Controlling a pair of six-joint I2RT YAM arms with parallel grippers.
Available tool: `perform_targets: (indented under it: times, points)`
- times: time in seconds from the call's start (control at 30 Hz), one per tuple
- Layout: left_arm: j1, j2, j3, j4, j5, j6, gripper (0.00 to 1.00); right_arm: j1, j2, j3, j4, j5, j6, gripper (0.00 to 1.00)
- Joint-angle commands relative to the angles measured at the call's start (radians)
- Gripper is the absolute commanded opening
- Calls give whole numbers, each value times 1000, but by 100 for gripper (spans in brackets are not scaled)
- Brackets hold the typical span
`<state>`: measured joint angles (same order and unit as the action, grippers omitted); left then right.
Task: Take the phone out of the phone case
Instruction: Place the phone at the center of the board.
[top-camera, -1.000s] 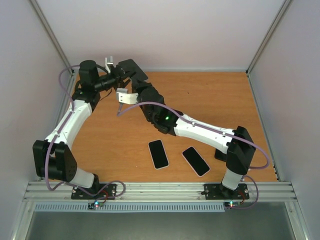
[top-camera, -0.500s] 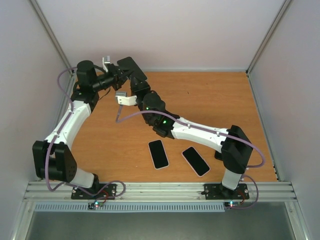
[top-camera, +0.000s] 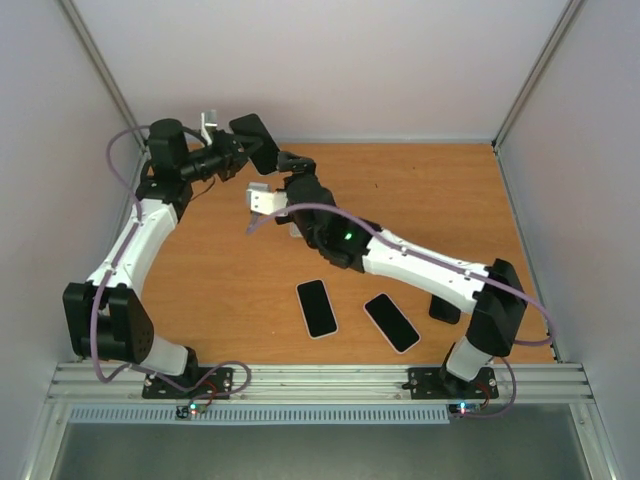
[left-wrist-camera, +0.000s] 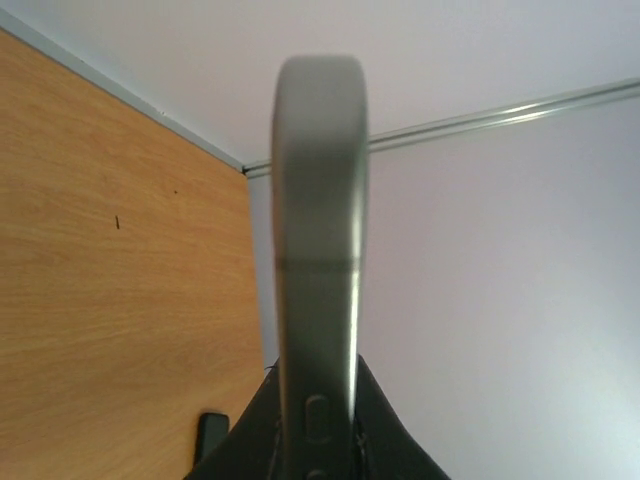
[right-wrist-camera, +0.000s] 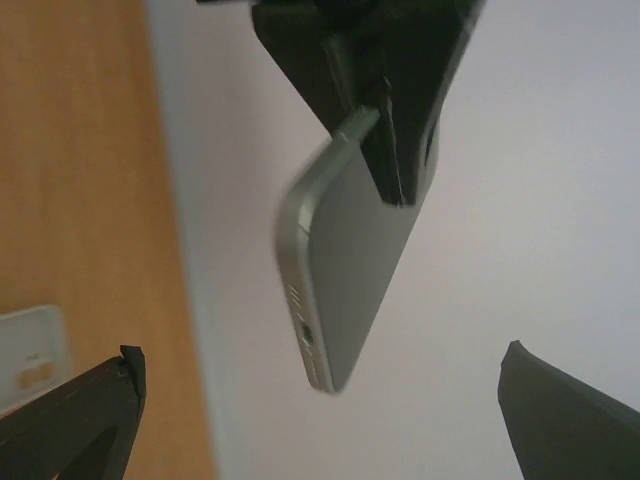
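Note:
My left gripper (top-camera: 238, 150) is shut on one end of a dark grey phone (top-camera: 255, 135) with a silver rim, held in the air over the table's far left corner. The left wrist view shows the phone (left-wrist-camera: 318, 200) edge-on, its side buttons between my fingers (left-wrist-camera: 250, 435). My right gripper (top-camera: 287, 165) is open just right of the phone. In the right wrist view the phone's (right-wrist-camera: 350, 260) free end hangs between the wide-spread fingers (right-wrist-camera: 90, 410), touching neither. A pale flat piece (top-camera: 294, 224), perhaps the phone case, lies on the table under the right arm.
Two phones with black screens lie face up near the front, one (top-camera: 316, 308) left of the other (top-camera: 391, 322). A small dark item (top-camera: 445, 308) sits partly behind the right arm. Grey walls close in the back and both sides of the wooden table (top-camera: 420, 190).
My right gripper has opened wide and drawn back to the right of the phone. My left gripper has closed on the phone and shifted slightly left with it.

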<state>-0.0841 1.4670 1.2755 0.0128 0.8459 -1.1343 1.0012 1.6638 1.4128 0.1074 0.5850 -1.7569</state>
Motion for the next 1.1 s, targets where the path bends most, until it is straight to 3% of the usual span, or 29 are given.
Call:
perform_targets:
  times: [0.0, 0.1, 0.27, 0.6, 0.83, 1.07]
  points:
    - [6, -17, 45, -52, 54, 196, 0, -70, -72, 173, -565, -140, 469, 99]
    - [6, -37, 22, -41, 95, 303, 1, -143, -74, 278, -780, -309, 654, 99]
    - [4, -79, -63, 121, 171, 329, 0, -303, -50, 455, -1039, -720, 940, 99]
    - [-55, -120, -165, 426, 267, 283, 0, -510, -3, 521, -1058, -1385, 1343, 99]
    - [-117, -112, -199, 631, 268, 161, 0, -514, -10, 437, -884, -1558, 1554, 93]
    - [-139, -105, -193, 625, 263, 114, 0, -514, -11, 376, -754, -1609, 1684, 86]
